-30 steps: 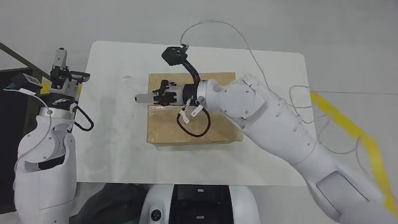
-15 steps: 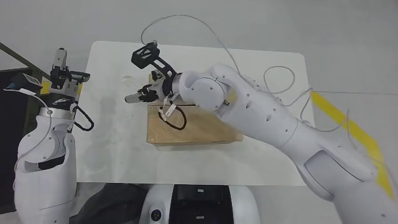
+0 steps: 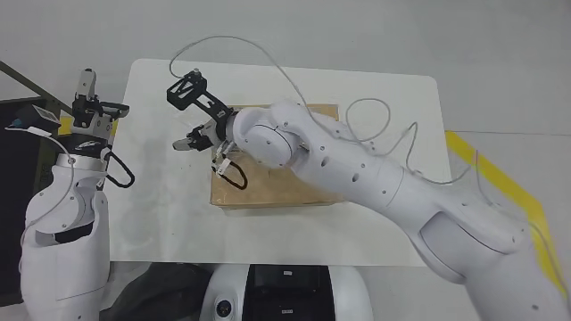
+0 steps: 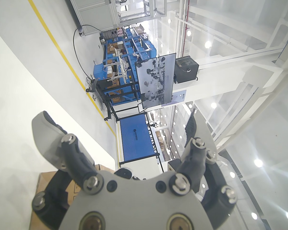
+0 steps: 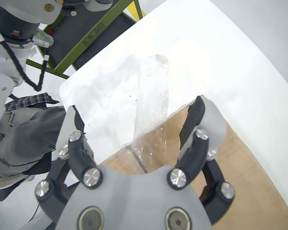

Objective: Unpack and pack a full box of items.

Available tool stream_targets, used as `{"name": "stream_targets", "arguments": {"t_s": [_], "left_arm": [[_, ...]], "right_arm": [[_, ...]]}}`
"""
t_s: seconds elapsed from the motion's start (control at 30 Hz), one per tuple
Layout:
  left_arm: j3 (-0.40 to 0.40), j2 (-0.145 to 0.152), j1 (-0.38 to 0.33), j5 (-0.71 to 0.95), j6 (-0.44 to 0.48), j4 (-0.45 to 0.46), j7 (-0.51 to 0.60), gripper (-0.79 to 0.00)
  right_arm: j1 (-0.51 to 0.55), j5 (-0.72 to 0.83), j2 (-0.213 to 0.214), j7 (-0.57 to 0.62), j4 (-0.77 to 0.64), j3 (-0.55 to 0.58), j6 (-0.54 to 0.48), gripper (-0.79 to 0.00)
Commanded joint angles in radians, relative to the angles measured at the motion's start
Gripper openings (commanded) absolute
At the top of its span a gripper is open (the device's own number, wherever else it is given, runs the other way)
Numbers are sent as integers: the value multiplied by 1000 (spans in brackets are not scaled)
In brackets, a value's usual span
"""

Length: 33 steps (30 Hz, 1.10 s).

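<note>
Cardboard box (image 5: 242, 149) on table (image 3: 152, 205), top flat, contents hidden; clear packing tape hanging off box edge; right gripper (image 5: 136, 107) above it, released; left gripper (image 4: 118, 114) spread, well apart from box.

bright, even overhead light | ceiling lamps (image 4: 207, 44) flaring | table (image 5: 206, 56) washed out by glare | soft shadows | wrist views bowed at edges

A brown cardboard box (image 3: 277, 192), flat-topped, lies mid-table (image 3: 375, 98); a clear plastic strip (image 5: 153, 89) trails off its corner onto the table.
</note>
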State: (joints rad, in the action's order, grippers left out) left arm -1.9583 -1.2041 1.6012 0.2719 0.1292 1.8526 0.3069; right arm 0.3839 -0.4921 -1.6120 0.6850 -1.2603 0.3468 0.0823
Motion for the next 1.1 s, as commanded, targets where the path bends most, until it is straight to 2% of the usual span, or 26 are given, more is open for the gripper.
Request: {"name": "stream_targets", "arguments": {"t_s": [0.0,0.03,0.2,0.23,0.3,0.4,0.5,0.53,0.57,0.7,0.8,0.93,0.97,1.03,1.07], "left_arm": [[0,0,0,0,0,0,0,0],[0,0,0,0,0,0,0,0],[0,0,0,0,0,0,0,0],[0,0,0,0,0,0,0,0],[0,0,0,0,0,0,0,0],[0,0,0,0,0,0,0,0],[0,0,0,0,0,0,0,0],[0,0,0,0,0,0,0,0],[0,0,0,0,0,0,0,0],[0,0,0,0,0,0,0,0],[0,0,0,0,0,0,0,0],[0,0,0,0,0,0,0,0],[0,0,0,0,0,0,0,0],[0,0,0,0,0,0,0,0],[0,0,0,0,0,0,0,0]], "right_arm": [[-2,-19,-14,5,10,-9,13,-34],[-4,-23,-20,12,15,-11,14,-74],[-10,-65,-48,17,41,-15,33,-169],[-10,-73,-52,18,44,-16,35,-234],[-10,-97,-60,22,48,-17,44,-286],[-7,-134,-71,34,48,-21,62,-274],[-1,-167,-80,44,46,-22,71,-296],[1,-180,-83,46,46,-22,75,-326],[3,-195,-85,49,46,-22,83,-400],[16,-243,-93,61,38,-20,102,-477],[26,-276,-97,69,34,-13,114,-628],[42,-310,-101,79,28,0,120,-696],[46,-318,-102,81,27,3,120,-683],[55,-335,-103,80,19,12,119,-573],[61,-343,-103,74,12,18,119,-34]]}}
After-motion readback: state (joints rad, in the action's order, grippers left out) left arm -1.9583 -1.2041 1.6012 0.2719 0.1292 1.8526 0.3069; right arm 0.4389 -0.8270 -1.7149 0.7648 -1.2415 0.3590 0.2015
